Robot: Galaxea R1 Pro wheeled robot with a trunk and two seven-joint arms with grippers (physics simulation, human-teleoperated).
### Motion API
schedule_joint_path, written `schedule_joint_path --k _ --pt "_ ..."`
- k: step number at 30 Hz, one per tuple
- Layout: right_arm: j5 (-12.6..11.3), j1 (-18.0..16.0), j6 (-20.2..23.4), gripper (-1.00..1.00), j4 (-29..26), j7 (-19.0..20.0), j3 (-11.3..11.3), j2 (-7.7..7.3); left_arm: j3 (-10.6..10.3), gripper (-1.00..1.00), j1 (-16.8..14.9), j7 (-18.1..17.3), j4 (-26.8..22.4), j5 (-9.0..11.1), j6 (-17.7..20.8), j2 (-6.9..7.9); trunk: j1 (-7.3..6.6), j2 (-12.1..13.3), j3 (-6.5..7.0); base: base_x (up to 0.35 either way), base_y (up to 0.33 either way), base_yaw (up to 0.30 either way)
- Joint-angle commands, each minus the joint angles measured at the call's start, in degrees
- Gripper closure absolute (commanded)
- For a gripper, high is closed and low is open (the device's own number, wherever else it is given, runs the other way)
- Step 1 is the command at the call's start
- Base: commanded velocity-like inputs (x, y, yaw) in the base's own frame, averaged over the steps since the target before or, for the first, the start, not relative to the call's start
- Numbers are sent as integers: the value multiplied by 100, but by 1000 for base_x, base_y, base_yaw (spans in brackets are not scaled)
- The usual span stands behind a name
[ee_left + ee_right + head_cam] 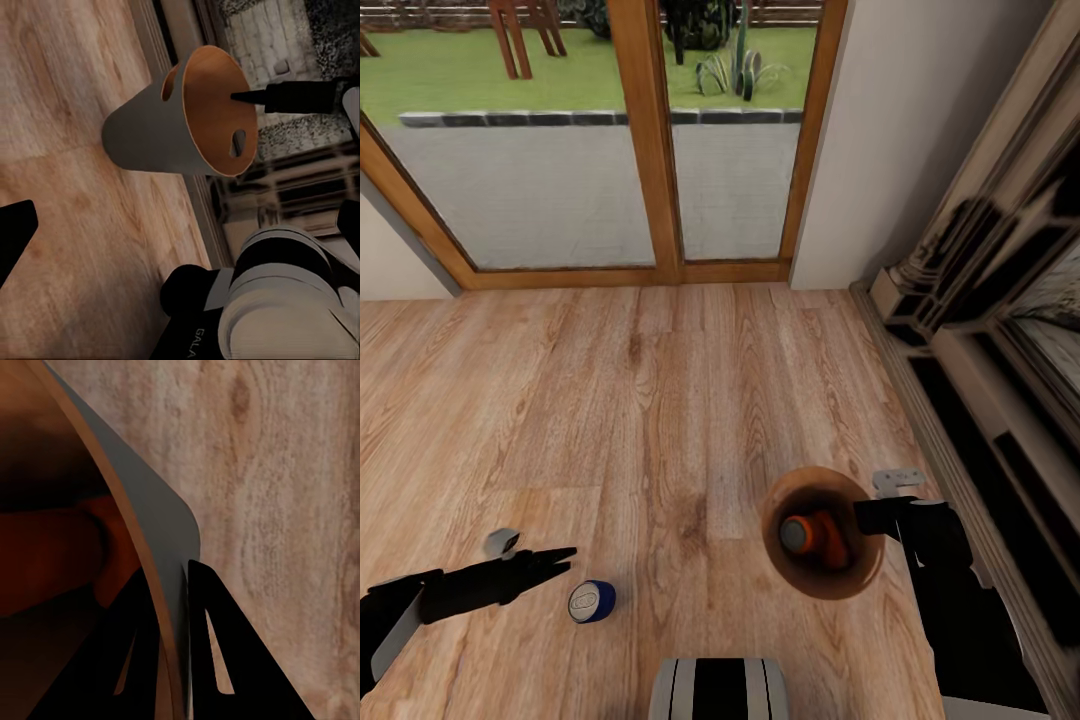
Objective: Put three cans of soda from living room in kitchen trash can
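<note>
The tash can [785, 560], a round bin that is copper-brown inside, is at the lower right of the head view with two orange cans of soda [815, 535] lying inside it. My right gripper [865, 518] is shut on its rim: in the right wrist view, the gripper [169, 566] has one finger on each side of the thin wall [161, 521]. A dark blue can of soda [592, 601] stands upright on the wood floor. My left gripper [563, 557] is just left of it, open and holding nothing. The left wrist view shows the bin [150, 139] from the side.
Wood-framed glass doors [655, 140] close off the far side, with a white wall [900, 130] to their right. A dark carved fireplace or shelf unit [1000, 330] runs along the right edge. My own base [720, 690] shows at the bottom. Light wood floor [640, 400] lies between.
</note>
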Motion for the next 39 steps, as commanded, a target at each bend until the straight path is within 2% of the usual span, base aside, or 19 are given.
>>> schedule_joint_path --k 1,9,10,18,19,20,21,24,26,28,29,31,34,35,38,39 --pt "-33 -1 6 100 -1 25 -1 1 1 -100 0 -33 0 -3 0 0 -1 0 0 0 0 0" --pt "33 -1 6 100 -1 26 -1 1 0 -100 0 -290 9 -9 10 0 -1 0 0 0 0 0" --pt "-257 -1 6 100 -1 28 -2 1 -1 -100 0 -397 10 -9 8 0 -1 0 0 0 0 0" --pt "-257 -1 6 100 -1 28 -7 1 8 -100 -4 -397 7 -33 42 -19 -1 0 0 0 0 0" --pt "-257 -1 6 100 -1 26 -7 1 26 -100 -2 -171 -1 -47 136 -38 -1 0 0 0 0 0" --pt "-257 -1 6 100 -1 26 -8 1 35 -100 -2 682 -18 -47 404 -74 -1 0 0 0 0 0" --pt "-257 -1 6 100 -1 25 -6 1 38 -100 -2 1857 -108 -34 795 -157 -1 0 0 0 0 0" --pt "-257 -1 6 100 -1 24 -4 1 19 -100 0 4163 -901 -14 1390 -497 -1 0 0 0 0 0" --pt "-257 -1 6 100 -1 24 -2 1 1 -100 0 5266 -1354 -32 1680 -753 -1 0 0 0 0 0" --pt "-257 -1 6 100 -1 24 -3 1 -8 -100 0 6044 -1568 -62 1888 -925 -1 0 0 0 0 0" --pt "-257 -1 6 100 -1 25 -2 1 -12 -100 0 6657 -1667 -64 1982 -1016 -1 0 0 0 0 0" --pt "-258 -1 6 100 -1 25 -3 1 -18 -100 -1 7108 -1717 -45 2028 -1067 -1 0 0 0 0 0" --pt "-258 -1 6 100 -1 24 0 1 -32 -100 -4 7490 -1736 -88 2057 -1128 -1 0 0 0 0 0" --pt "-258 -1 6 100 -1 25 -1 1 -37 -100 -5 7877 -1724 -95 2064 -1243 -1 0 0 0 0 0" --pt "-256 -1 6 100 -1 27 -1 1 -47 -100 -5 8560 -1690 -77 2074 -1478 -1 0 0 0 0 0" --pt "-257 -1 6 100 -1 26 0 1 -56 -100 -5 8653 -1681 -73 2074 -1533 -1 0 0 0 0 0"
